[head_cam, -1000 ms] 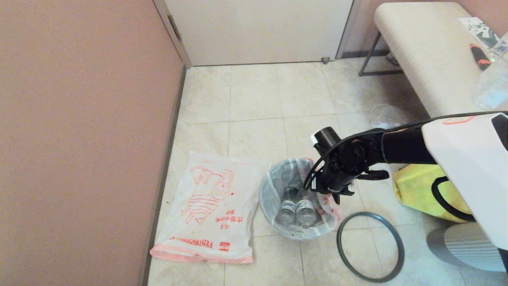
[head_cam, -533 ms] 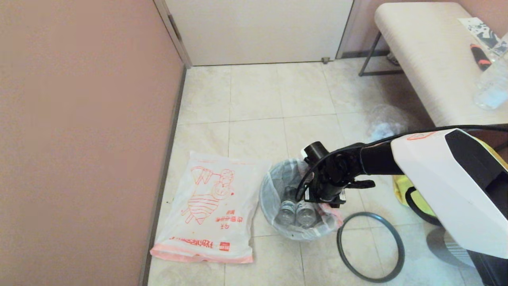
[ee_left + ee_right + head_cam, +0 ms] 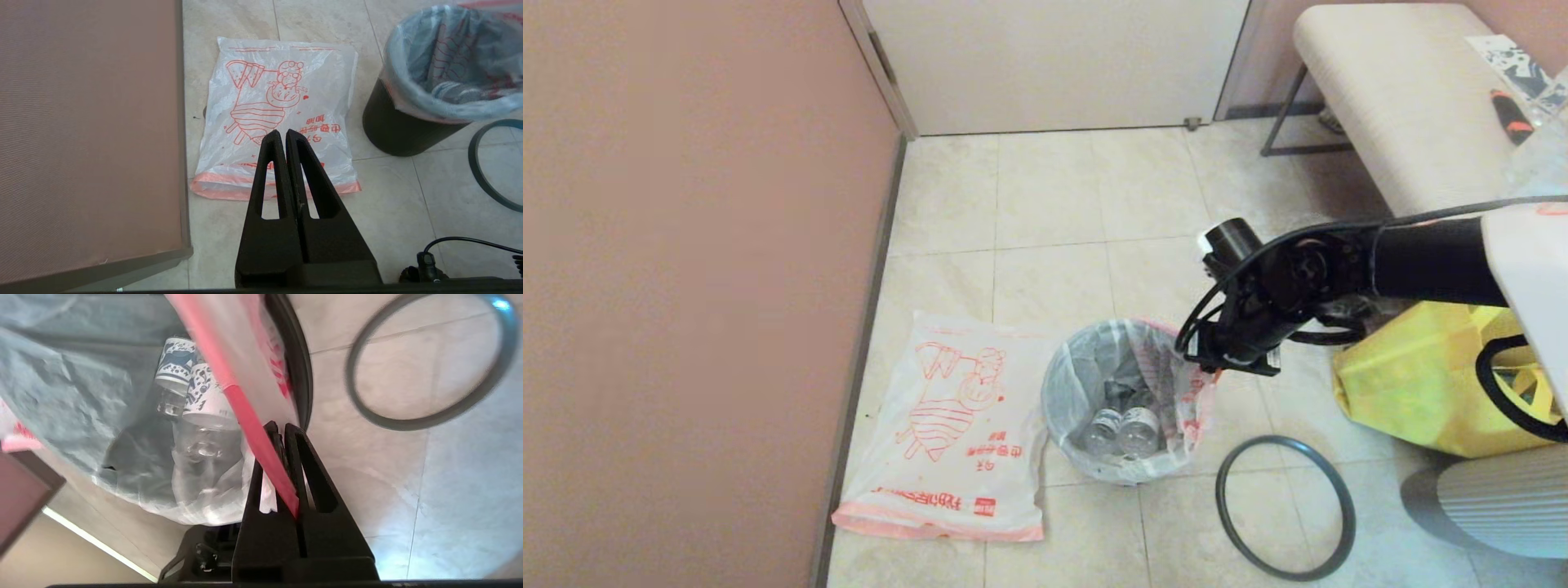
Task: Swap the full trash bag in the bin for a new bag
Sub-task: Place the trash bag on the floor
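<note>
— How far along? The full bag point(image 3: 1123, 400) sits in the bin point(image 3: 398, 130), its hoop point(image 3: 1285, 507) off on the tiles; the new bag point(image 3: 952, 425) lies flat, untouched.

— And the jaws? The right gripper point(image 3: 282, 433) pinches the full bag's orange band, film stretching up from the bottles just beyond the tips. The left gripper point(image 3: 282, 136), closed and empty, is held high, pointing toward the new bag.

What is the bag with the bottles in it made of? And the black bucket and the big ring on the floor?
The full trash bag looks like thin, see-through plastic film: it crinkles and the bottles show through. The bin seems hard black plastic, smooth and dull. The hoop looks like stiff dark grey plastic or rubber; hard to tell which.
</note>
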Controlling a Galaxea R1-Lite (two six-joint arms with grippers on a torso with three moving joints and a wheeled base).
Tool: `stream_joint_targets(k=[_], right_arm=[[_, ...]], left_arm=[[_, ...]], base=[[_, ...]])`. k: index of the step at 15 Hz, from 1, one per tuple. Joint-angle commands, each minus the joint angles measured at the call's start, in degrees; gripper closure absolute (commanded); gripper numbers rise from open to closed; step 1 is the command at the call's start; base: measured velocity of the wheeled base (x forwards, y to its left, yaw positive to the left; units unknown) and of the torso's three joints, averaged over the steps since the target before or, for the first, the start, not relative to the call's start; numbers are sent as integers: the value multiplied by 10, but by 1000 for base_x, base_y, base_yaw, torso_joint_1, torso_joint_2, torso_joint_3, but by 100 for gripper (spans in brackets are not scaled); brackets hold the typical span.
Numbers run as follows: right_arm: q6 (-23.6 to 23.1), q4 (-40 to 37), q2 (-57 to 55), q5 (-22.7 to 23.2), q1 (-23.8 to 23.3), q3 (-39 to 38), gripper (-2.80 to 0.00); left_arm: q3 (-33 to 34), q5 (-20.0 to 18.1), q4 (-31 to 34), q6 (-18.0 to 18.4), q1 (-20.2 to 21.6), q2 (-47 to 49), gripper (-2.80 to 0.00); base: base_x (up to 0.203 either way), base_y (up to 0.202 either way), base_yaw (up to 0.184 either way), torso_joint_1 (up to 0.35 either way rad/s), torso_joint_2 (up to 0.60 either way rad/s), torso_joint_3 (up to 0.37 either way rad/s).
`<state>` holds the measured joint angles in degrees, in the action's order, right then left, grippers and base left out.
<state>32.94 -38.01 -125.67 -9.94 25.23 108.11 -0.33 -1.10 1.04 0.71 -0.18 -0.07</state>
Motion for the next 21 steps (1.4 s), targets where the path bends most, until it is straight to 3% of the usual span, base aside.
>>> stream_joint_targets(k=[1,10,17,21], right_arm=[[2,-8,20,1,-11,1,0],[-1,-4,-46,-6,5,0,0],[-3,20,-149,-62,65,21,0],[-11,21,-159,-64,89,44,0]], left_arm=[[1,0,0,0,0,1,0],[1,0,0,0,0,1,0],[0,0,0,0,0,1,0],[1,0,0,0,0,1,0]], base=[[0,0,0,0,0,0],[0,0,0,0,0,0],[0,0,0,0,0,0],[0,0,0,0,0,0]])
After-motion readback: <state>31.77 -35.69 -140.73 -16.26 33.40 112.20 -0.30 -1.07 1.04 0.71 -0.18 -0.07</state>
